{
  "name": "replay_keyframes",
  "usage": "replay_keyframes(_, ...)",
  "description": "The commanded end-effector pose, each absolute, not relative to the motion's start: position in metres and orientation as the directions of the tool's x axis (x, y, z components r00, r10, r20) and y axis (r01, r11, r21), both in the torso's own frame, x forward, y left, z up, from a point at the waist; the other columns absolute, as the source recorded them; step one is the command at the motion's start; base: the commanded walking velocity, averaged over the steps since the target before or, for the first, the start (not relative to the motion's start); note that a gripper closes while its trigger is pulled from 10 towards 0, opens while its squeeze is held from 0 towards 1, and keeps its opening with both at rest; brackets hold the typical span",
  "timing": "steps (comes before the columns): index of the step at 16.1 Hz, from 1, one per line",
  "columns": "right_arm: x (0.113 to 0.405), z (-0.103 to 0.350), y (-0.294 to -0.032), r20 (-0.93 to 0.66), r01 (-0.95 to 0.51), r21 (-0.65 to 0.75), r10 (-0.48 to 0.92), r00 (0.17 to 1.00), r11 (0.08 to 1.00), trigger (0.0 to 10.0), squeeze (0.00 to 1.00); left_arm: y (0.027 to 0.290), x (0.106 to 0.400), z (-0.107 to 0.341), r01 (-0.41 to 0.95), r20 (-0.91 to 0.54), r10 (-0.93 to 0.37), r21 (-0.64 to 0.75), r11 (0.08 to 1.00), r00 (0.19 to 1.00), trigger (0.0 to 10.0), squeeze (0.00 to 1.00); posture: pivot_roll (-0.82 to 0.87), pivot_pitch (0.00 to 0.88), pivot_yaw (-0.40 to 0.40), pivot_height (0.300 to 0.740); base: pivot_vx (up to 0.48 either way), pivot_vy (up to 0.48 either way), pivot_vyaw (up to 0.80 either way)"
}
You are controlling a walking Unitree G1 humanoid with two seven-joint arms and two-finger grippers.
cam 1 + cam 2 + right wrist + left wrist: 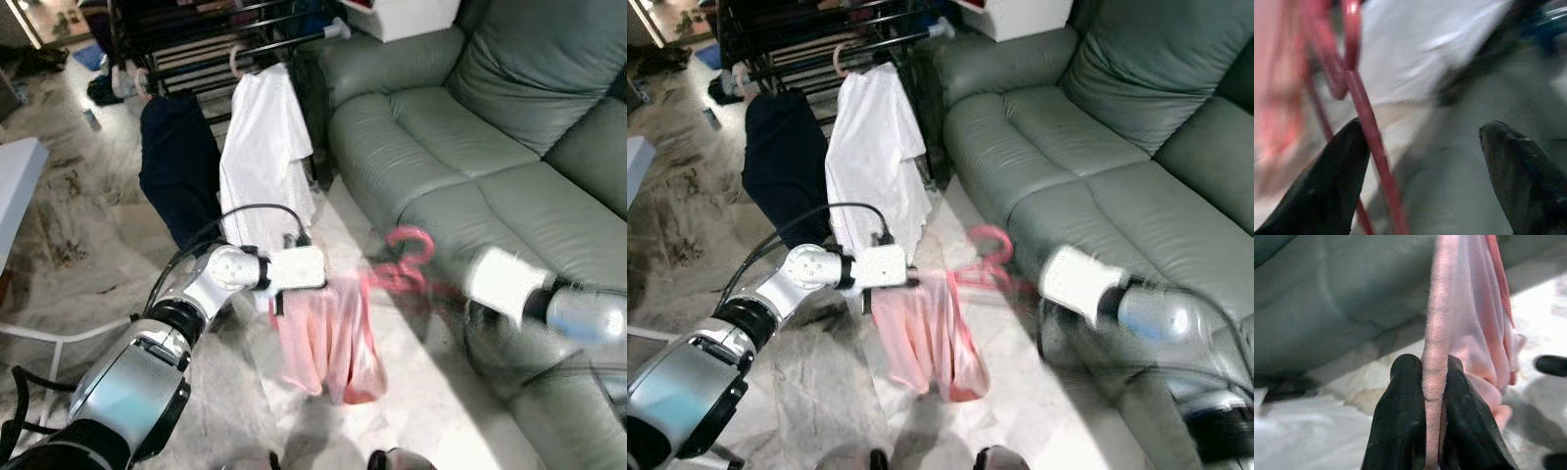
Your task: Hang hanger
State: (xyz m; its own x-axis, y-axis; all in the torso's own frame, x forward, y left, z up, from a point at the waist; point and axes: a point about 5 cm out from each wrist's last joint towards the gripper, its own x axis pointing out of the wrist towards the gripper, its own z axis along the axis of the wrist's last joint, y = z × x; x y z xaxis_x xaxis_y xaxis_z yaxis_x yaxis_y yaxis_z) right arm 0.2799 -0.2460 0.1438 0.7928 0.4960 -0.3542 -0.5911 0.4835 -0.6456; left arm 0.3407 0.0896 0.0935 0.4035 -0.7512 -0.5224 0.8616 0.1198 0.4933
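The left gripper (1434, 396) pinches the pink garment's (328, 338) edge while the right gripper (1422, 166), spread wide, touches the red hanger (407, 257), hook up.

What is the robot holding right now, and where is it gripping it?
The left gripper pinches a folded edge of the pink garment. The right gripper is open beside the pink hanger, holding nothing.

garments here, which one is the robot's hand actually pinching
The pink garment, its edge clamped in the left hand. The white shirt and dark garment hang on the drying rack, untouched.
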Motion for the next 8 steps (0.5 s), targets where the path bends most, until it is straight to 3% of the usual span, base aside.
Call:
replay_keyframes(1,0.286,0.168,-0.250,-0.211,-0.474,-0.689,0.474,0.855,0.548,10.0,1.00,0.101,0.351,0.101,0.833,-0.497,-0.716,0.508,0.218,0.490,0.0,0.00,-0.09,0.048,0.095,0.740,0.000,0.000,0.00)
replay_keyframes(4,0.285,0.185,-0.247,-0.069,-0.393,-0.653,0.467,0.882,0.647,10.0,0.96,0.114,0.358,0.099,0.794,-0.484,-0.644,0.487,0.363,0.592,0.0,0.00,-0.10,0.050,0.105,0.740,0.000,0.000,0.00)
replay_keyframes(5,0.287,0.192,-0.248,-0.012,-0.350,-0.638,0.446,0.895,0.686,10.0,0.66,0.116,0.360,0.099,0.779,-0.478,-0.626,0.484,0.398,0.617,0.0,0.00,-0.10,0.051,0.110,0.740,0.000,0.000,0.00)
replay_keyframes(6,0.288,0.196,-0.248,0.018,-0.324,-0.633,0.431,0.902,0.704,10.0,0.66,0.116,0.361,0.100,0.773,-0.475,-0.618,0.482,0.413,0.627,0.0,0.00,-0.10,0.051,0.114,0.740,0.000,0.000,0.00)
replay_keyframes(7,0.291,0.205,-0.252,0.097,-0.236,-0.628,0.376,0.922,0.741,10.0,0.43,0.117,0.362,0.101,0.765,-0.467,-0.613,0.479,0.430,0.637,0.0,0.00,-0.10,0.051,0.116,0.740,0.000,0.000,0.00)
replay_keyframes(8,0.292,0.212,-0.258,0.154,-0.160,-0.621,0.320,0.935,0.768,10.0,0.09,0.116,0.362,0.101,0.769,-0.469,-0.618,0.481,0.421,0.631,0.0,0.00,-0.10,0.049,0.119,0.740,0.000,0.000,0.00)
